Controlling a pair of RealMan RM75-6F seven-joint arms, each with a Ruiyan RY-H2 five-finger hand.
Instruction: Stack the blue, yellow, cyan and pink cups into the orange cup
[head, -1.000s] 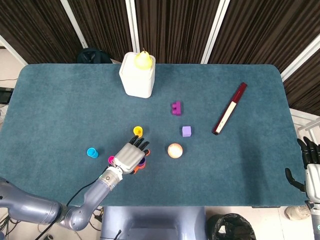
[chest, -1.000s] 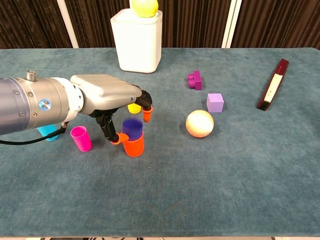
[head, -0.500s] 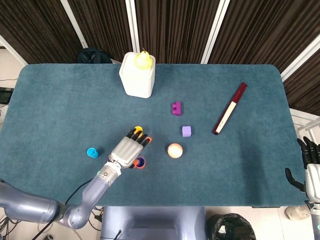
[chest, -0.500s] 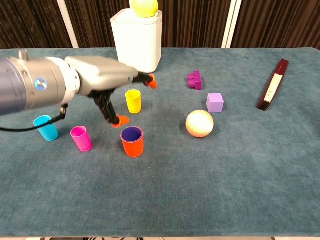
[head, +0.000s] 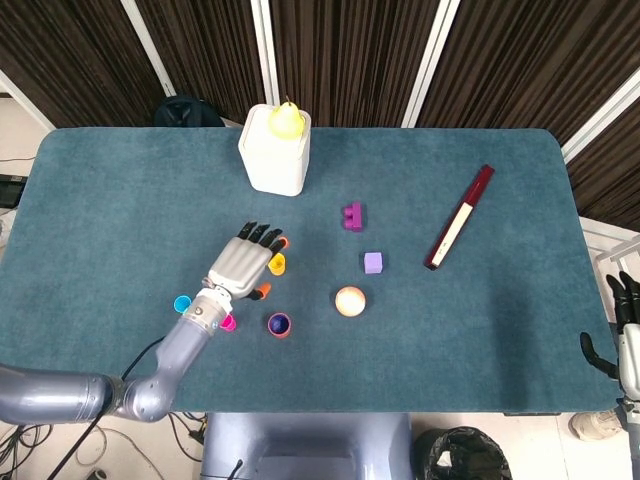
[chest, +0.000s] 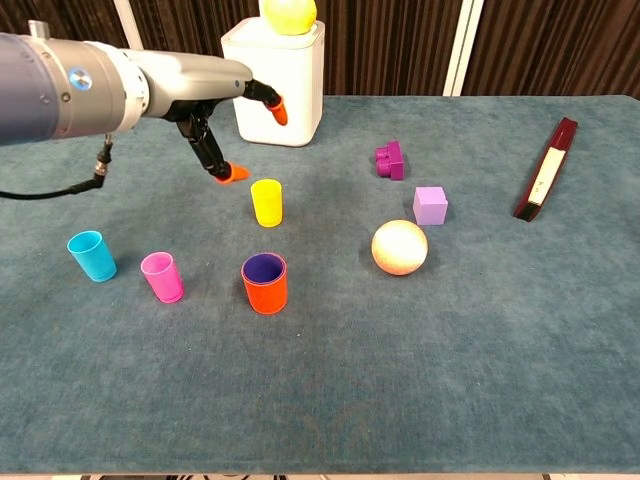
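Observation:
The orange cup (chest: 265, 290) stands near the table's front, and the blue cup (chest: 264, 266) is nested inside it with its dark rim showing; the head view shows the pair as the orange cup (head: 279, 325). The yellow cup (chest: 266, 202) (head: 277, 264) stands upright just behind it. To the left are the pink cup (chest: 162, 277) (head: 228, 322) and the cyan cup (chest: 92, 255) (head: 182, 304), both upright. My left hand (chest: 215, 105) (head: 243, 265) hovers above and left of the yellow cup, fingers spread, holding nothing. My right hand (head: 624, 335) hangs off the table's right edge, empty.
A white container (chest: 273, 80) with a yellow fruit (chest: 289, 13) on top stands at the back. A purple block (chest: 389, 159), a lilac cube (chest: 430, 205), a peach ball (chest: 399, 247) and a maroon stick (chest: 544, 182) lie to the right.
My left hand let go of the blue cup, which stays in the orange cup. The hand then rose and moved back and left, over the yellow cup.

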